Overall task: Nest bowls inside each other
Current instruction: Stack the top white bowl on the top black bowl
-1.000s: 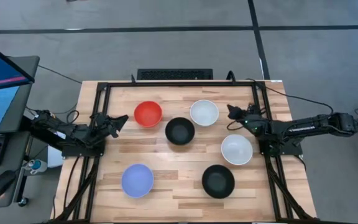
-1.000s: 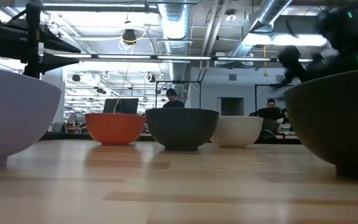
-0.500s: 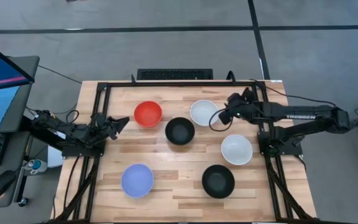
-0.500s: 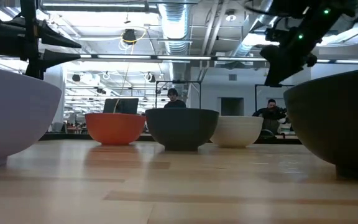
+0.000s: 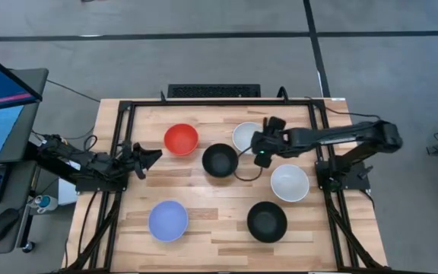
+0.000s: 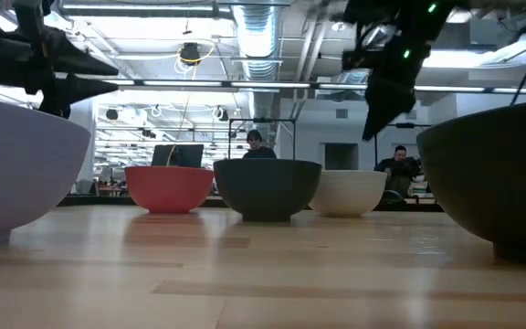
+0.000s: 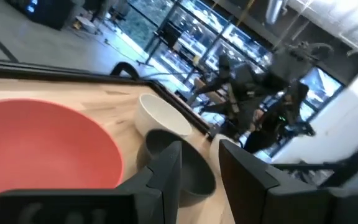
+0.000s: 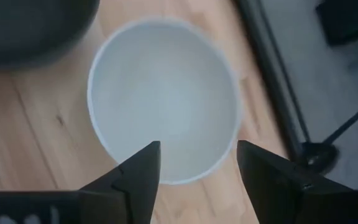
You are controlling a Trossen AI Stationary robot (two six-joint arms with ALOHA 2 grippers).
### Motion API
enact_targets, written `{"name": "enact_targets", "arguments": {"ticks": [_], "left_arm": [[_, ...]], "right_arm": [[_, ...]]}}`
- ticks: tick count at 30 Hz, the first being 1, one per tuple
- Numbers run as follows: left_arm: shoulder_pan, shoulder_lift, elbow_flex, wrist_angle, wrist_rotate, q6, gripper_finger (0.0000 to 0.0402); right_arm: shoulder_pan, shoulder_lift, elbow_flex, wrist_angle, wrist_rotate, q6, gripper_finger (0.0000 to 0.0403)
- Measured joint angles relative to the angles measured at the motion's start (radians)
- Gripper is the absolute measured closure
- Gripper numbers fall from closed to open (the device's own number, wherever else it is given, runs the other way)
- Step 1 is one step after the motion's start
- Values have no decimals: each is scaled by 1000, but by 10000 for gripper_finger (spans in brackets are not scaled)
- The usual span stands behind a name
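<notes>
Six bowls sit on your counter [image 5: 204, 232] and none is nested yet: every one you can see into is empty and stands apart from the rest. In the last second your right arm has swung in from the counter's right edge, and your right hand [image 5: 261, 146] now hangs over the rim of the far white bowl [image 5: 245, 136], fingers spread apart above it with nothing between them. That looks like the start of a first pick. The red bowl [image 5: 181, 139] and one black bowl [image 5: 220, 160] lie beside it, the second white bowl [image 5: 290, 183] nearer you on the right, the other black bowl [image 5: 267, 221] and the light blue bowl [image 5: 168, 221] along the near edge. Your left hand [image 5: 144, 157] waits at the left edge, fingers apart, holding nothing.
</notes>
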Motion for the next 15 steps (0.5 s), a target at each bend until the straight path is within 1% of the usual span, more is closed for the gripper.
{"name": "enact_targets", "arguments": {"ticks": [2, 6, 8, 10, 12, 15], "left_arm": [[0, 11, 25, -78, 33, 6, 303], [0, 26, 114, -380, 65, -38, 303], [0, 32, 147, -489, 73, -59, 303], [0, 31, 175, -534, 74, -56, 303], [0, 30, 194, -549, 73, -20, 303], [0, 30, 202, -561, 68, 30, 303]], "right_arm": [[-1, 50, 5, -10, -25, 38, 166], [1, 135, 33, -39, -91, 110, 166], [1, 168, 77, -73, -98, 134, 166], [2, 190, 132, -100, -99, 166, 166], [3, 201, 178, -108, -99, 201, 166], [1, 223, 213, -104, -124, 266, 166]]}}
